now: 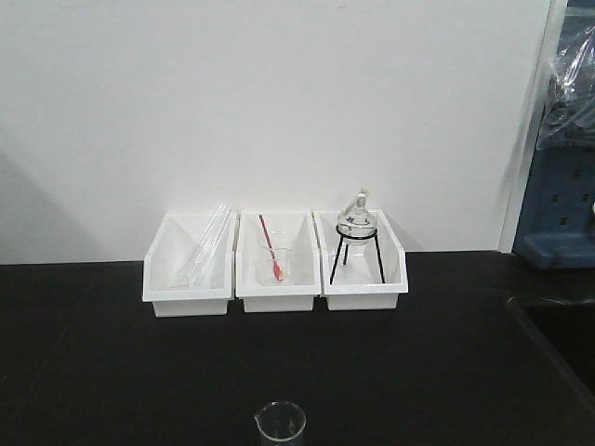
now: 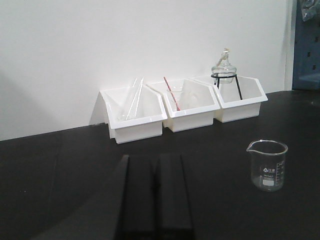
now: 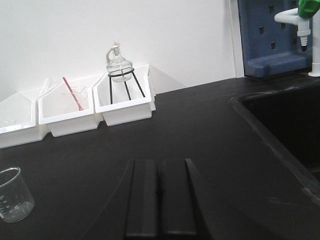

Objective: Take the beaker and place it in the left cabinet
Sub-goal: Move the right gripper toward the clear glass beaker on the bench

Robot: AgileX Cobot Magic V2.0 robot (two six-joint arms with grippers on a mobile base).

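Note:
The beaker (image 2: 268, 165), small clear glass with a spout and white marks, stands upright and empty on the black bench. The front view shows only the beaker's rim (image 1: 279, 421) at the bottom edge, and the right wrist view catches the beaker (image 3: 12, 195) at far left. My left gripper (image 2: 156, 158) is shut, holding nothing, to the left of the beaker and apart from it. My right gripper (image 3: 160, 162) is shut too, well to the beaker's right. The left cabinet is the leftmost white bin against the back wall.
Three white bins stand against the back wall: one with glass tubes (image 1: 189, 265), one with a beaker and red rod (image 1: 275, 262), one with a flask on a black tripod (image 1: 360, 240). A sunken black sink (image 3: 285, 120) lies at right, by a blue pegboard rack (image 3: 272, 32).

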